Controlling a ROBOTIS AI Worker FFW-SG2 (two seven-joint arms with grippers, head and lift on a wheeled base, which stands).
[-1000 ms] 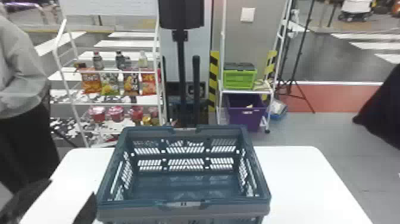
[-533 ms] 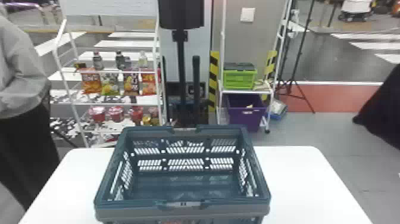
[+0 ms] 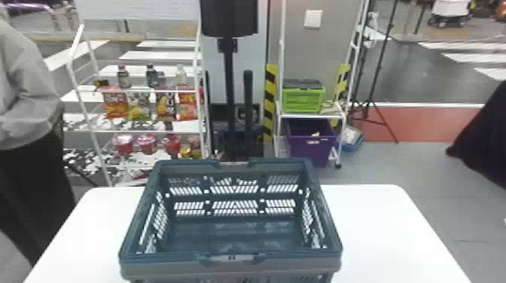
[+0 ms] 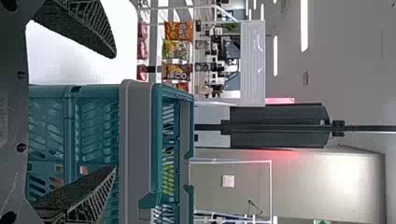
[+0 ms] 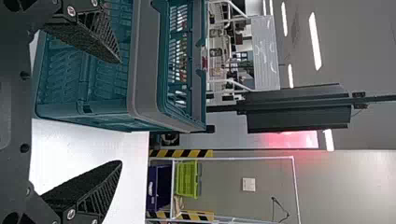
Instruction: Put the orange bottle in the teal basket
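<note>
The teal basket [image 3: 231,263] stands upright on the white table, its top facing up. In the left wrist view, my left gripper [image 4: 114,112] stands open before the slotted wall of the basket [image 4: 93,121]. Small orange patches [image 4: 84,170] show through the slots there; whether they are the orange bottle, I cannot tell. My right gripper [image 5: 121,112] is also open, one finger in front of the basket [image 5: 149,79] and the other beyond its side, over the table. Neither gripper holds anything.
Around the basket lies the white table top [image 3: 376,233]. Behind it stand a snack rack [image 3: 143,131] with bottles and bags, a black post [image 3: 228,86], and a shelf holding a green crate [image 3: 303,99] above a purple bin [image 3: 312,146].
The dark fingers of my left arm, at the lower left of the head view a second ago, have withdrawn past its edge. The basket has stayed put.
</note>
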